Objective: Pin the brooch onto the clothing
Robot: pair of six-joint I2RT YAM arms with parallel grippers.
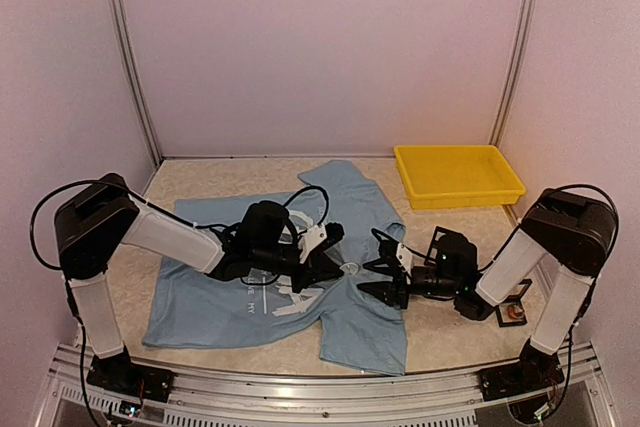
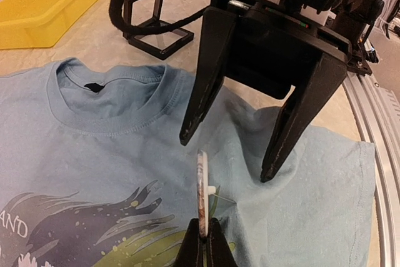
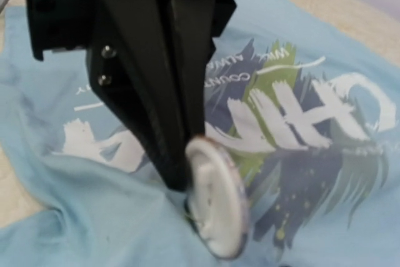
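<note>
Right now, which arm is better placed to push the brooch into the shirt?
Left. The left gripper is shut on the brooch at the shirt; the right gripper hangs open facing it, holding nothing.

T-shirt: soft knit cloth, matt, fine weave visible; ribbed band at the collar, upper left of the left wrist view. The chest print is flat and matt with brushy edges (no shine off the ink).

Brooch: hard round disc with a pale, smooth, glossy face; the thin pin behind it looks like metal.

Right gripper: hard black plastic, matt, dull sheen along the edges.

Tray, upper right: smooth yellow plastic, slight gloss.

Table: beige speckled surface, stone-like pattern, matt.

Rail, bottom edge: brushed bare metal.

Small case: black frame, clear glossy panel.
</note>
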